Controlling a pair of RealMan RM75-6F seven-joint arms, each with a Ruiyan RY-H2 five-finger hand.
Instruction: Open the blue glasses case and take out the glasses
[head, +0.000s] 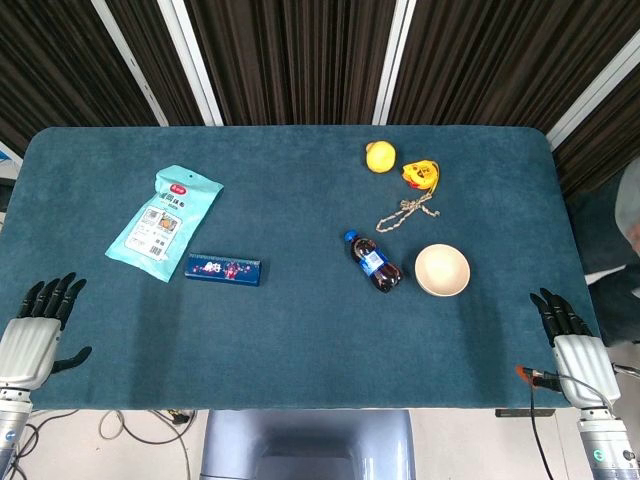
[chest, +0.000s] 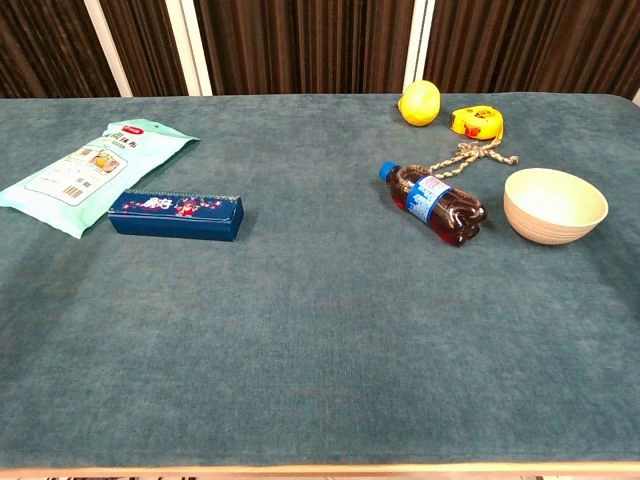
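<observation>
The blue glasses case (head: 223, 269) lies closed on the teal table, left of centre, a long box with a floral print; the chest view shows the case (chest: 176, 215) flat and closed too. My left hand (head: 38, 323) hovers at the table's front left corner, fingers spread and holding nothing, well to the left of the case. Over at the front right corner hovers my right hand (head: 571, 335), fingers apart and empty. Neither hand appears in the chest view. No glasses are visible.
A light green snack packet (head: 164, 222) lies just behind the case. A dark cola bottle (head: 376, 262) lies on its side mid-table beside a cream bowl (head: 441, 270). A yellow lemon (head: 380, 157), a yellow tape measure (head: 421, 175) and a rope (head: 405, 212) sit further back.
</observation>
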